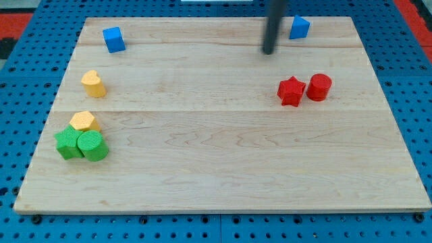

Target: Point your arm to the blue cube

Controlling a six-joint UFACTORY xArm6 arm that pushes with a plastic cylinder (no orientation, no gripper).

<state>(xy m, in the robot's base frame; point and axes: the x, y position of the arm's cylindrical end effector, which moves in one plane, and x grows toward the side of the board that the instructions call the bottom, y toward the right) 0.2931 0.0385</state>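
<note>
A blue cube (114, 39) sits near the board's top left corner. My tip (269, 51) is near the top edge, right of the middle, far to the right of that cube. A second blue block (300, 27), of a wedge-like shape, lies just up and right of my tip, a short gap away. My tip touches no block.
A red star (291, 91) and a red cylinder (319, 87) sit side by side at the right. A yellow heart-like block (94, 84) and a yellow hexagon (83, 121) are at the left, with a green star (67, 143) and a green cylinder (92, 145) below. The wooden board (223, 169) holds all.
</note>
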